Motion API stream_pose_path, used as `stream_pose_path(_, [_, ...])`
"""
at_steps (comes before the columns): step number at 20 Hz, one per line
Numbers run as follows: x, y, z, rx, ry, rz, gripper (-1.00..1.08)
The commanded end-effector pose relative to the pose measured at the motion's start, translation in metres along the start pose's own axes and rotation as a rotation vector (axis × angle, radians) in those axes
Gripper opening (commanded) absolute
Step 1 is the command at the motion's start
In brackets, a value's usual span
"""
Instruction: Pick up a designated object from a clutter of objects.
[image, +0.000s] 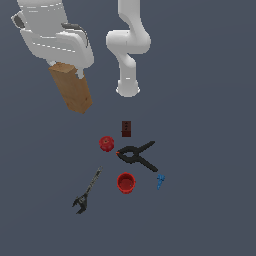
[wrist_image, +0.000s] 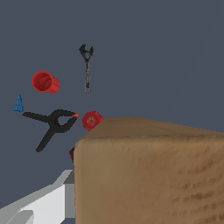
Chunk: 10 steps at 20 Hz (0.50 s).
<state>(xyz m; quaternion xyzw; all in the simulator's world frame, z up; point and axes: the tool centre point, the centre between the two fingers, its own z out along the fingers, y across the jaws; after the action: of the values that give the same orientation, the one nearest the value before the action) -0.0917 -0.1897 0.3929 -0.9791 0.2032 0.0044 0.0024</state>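
The light brown wooden block (image: 72, 90) hangs tilted in the air at the exterior view's upper left, well above the floor. My gripper (image: 66, 71) is shut on its upper end, its fingers mostly hidden by the white hand. In the wrist view the block (wrist_image: 148, 175) fills the foreground, with one grey finger (wrist_image: 43, 205) beside it. The rest of the clutter lies below: dark red-brown box (image: 126, 128), red round piece (image: 106, 144), black spring clamp (image: 136, 155), red cup (image: 126, 183), small blue piece (image: 160, 181) and black wrench (image: 87, 192).
The arm's white base (image: 128, 87) stands behind the clutter, to the right of the lifted block in the exterior view. In the wrist view the wrench (wrist_image: 87, 70), cup (wrist_image: 45, 82), clamp (wrist_image: 52, 124) and red round piece (wrist_image: 92, 120) show past the block.
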Motion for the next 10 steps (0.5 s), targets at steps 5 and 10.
stream_pose_path(5, [-0.008, 0.042, -0.037, -0.001, 0.009, -0.001, -1.00])
stream_pose_path(10, [-0.009, 0.055, -0.047, -0.003, 0.009, -0.001, -1.00])
